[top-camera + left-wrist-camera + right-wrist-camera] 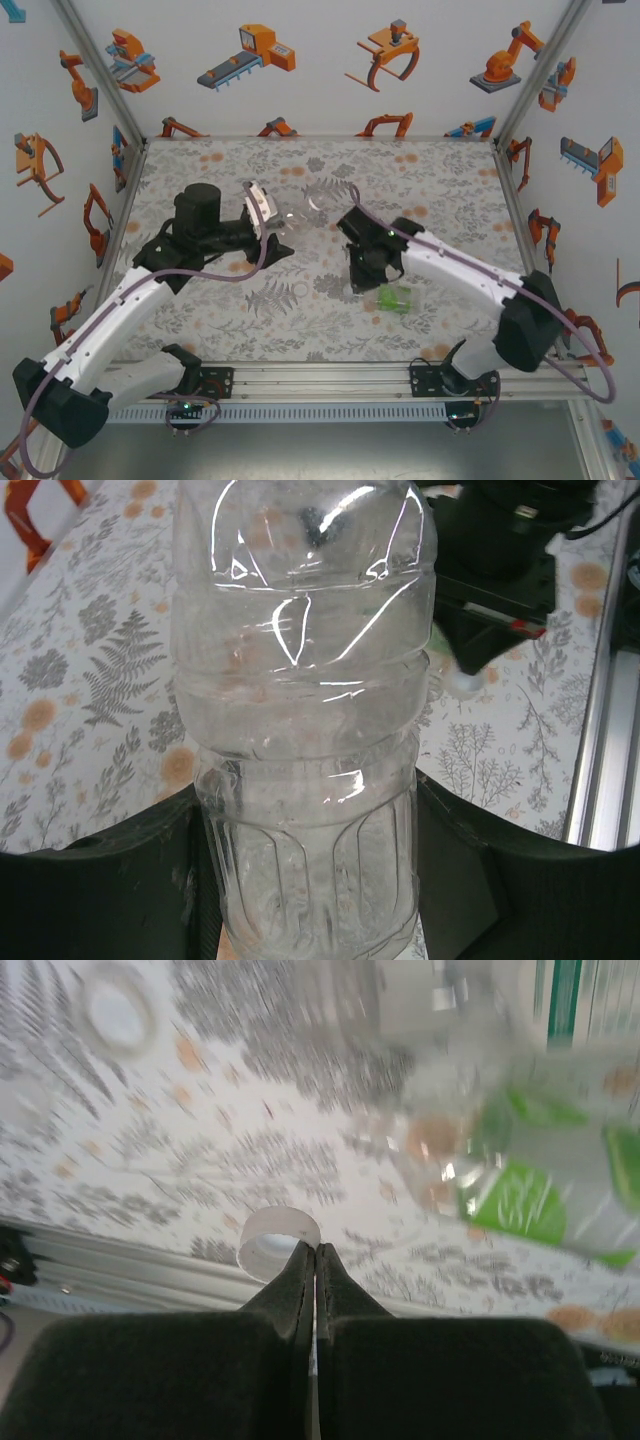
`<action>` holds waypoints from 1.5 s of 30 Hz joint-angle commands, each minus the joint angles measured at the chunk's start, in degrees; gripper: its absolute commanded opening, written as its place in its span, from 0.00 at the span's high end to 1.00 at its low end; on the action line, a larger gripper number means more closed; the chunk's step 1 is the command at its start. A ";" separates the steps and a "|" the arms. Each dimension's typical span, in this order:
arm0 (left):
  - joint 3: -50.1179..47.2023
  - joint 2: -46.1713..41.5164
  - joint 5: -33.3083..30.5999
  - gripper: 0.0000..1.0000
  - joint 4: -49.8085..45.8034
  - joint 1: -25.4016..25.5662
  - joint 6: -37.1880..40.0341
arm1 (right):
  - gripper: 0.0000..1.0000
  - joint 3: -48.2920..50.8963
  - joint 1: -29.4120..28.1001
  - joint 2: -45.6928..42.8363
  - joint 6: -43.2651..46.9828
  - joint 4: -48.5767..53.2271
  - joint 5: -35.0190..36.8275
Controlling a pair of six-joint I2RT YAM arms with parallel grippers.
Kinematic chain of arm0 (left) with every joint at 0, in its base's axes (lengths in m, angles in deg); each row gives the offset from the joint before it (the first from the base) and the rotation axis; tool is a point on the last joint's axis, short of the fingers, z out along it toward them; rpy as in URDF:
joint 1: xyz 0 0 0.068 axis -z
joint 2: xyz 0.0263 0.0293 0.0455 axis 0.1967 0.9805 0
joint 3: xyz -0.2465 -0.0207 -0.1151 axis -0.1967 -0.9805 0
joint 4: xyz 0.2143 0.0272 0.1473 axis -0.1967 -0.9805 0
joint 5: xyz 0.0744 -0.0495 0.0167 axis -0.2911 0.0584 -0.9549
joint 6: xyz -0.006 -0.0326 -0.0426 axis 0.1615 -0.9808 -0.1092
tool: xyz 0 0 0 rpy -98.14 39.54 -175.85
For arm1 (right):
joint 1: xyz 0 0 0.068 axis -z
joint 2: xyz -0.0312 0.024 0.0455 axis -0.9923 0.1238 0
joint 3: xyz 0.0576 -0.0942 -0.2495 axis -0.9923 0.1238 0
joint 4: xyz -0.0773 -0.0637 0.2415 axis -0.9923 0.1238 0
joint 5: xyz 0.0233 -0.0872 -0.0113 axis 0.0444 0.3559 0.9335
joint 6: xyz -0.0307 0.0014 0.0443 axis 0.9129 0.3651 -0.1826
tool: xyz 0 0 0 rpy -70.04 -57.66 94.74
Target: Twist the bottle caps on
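Right wrist view: right gripper (315, 1252) is pressed together; cap (277, 1241) is pinched by the rim in its tips. Left gripper (310, 880) squeezes the bottle (305, 680).

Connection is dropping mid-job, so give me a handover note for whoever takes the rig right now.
Left end effector: shut on the clear bottle.
Right end effector: shut, with a white cap at its tips, pinched by the rim.
Green bottle on the table close to the right end effector, labelled bottle next to it.
Done: no cap seen screwed on.
Left: likely bring the cap to the clear bottle, thread it, then do the others.
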 commanded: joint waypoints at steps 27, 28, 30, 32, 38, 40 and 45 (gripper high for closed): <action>-7.94 -10.51 -6.66 1.00 5.64 -3.44 -9.58 | 0.82 -34.33 12.33 38.75 12.82 -0.20 -2.10; -7.93 -10.45 -6.59 1.00 5.68 -3.44 -9.63 | 0.82 -34.30 12.42 38.42 12.93 -0.23 -2.11; -8.02 -10.18 -6.30 1.00 5.92 -3.46 -9.63 | 0.83 -34.31 12.42 38.14 13.27 -0.19 -2.22; -7.96 -10.06 -6.22 1.00 6.17 -3.46 -9.76 | 0.84 -34.30 12.46 38.19 13.45 -0.02 -2.53; -7.93 -10.07 -6.12 1.00 6.09 -3.49 -9.87 | 0.82 -34.16 12.51 37.15 13.71 -0.27 -3.07; -7.93 -10.07 -6.13 1.00 5.95 -3.43 -9.81 | 0.78 -34.12 12.51 36.72 13.69 -0.40 -3.38; -7.76 -9.57 -5.78 1.00 6.12 -3.43 -9.89 | 0.81 -33.05 13.06 36.03 13.73 -1.26 -3.44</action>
